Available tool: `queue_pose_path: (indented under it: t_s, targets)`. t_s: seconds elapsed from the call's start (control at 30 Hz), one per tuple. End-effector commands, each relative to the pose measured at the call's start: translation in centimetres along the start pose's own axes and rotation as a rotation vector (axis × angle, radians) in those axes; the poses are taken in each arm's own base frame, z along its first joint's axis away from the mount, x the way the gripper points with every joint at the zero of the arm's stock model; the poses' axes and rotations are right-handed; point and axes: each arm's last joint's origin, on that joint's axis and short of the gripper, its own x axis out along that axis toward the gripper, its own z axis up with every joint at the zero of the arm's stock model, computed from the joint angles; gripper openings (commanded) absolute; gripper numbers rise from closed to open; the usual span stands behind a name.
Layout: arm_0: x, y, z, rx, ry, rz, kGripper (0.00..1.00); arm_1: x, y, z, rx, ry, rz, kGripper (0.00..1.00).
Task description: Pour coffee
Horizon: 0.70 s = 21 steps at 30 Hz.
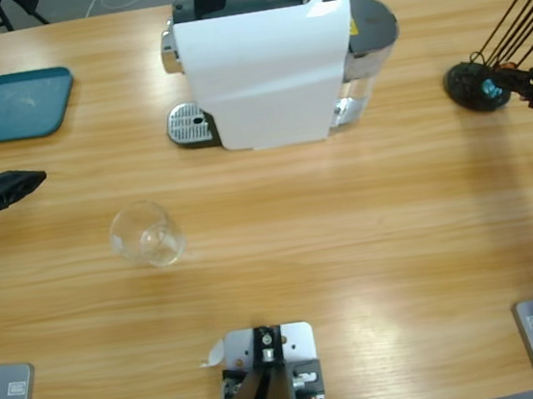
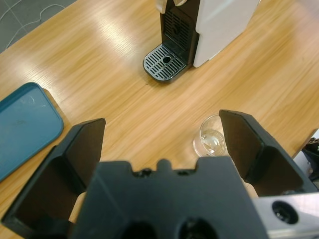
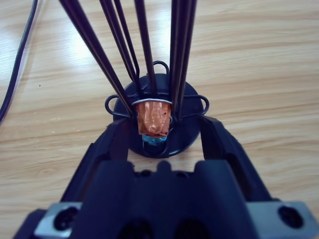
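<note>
**Both jaws open, nothing gripped**

My left gripper (image 2: 162,149) has its jaws wide apart over the table (image 1: 369,245), holding nothing. The glass (image 1: 146,235) stands in front of the coffee machine (image 1: 264,59); I cannot see coffee in it. My right gripper (image 3: 164,137) has its jaws open around a black capsule holder (image 3: 158,122).

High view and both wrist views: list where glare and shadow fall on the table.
High view: a pale sheen runs across the table below the glass, and a soft shadow darkens the wood around the black stand at the right. Left wrist view: bright glare streaks the wood left of the drip tray. Right wrist view: glare whitens the wood at the upper left.
</note>
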Motion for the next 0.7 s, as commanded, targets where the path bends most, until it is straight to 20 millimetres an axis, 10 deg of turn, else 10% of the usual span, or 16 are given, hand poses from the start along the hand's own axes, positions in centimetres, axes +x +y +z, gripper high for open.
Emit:
queue_pose_path:
  t_s: [0.03,0.7]
  targets:
    - [0.84,-0.18,-0.2,-0.007,0.016,-0.01,1.0,0.65,-0.1,-0.83,-0.015,0.047,0.015,0.425]
    - [0.76,-0.2,-0.37,-0.024,0.013,-0.012,1.0,0.89,-0.1,-0.56,-0.013,0.026,0.049,0.089]
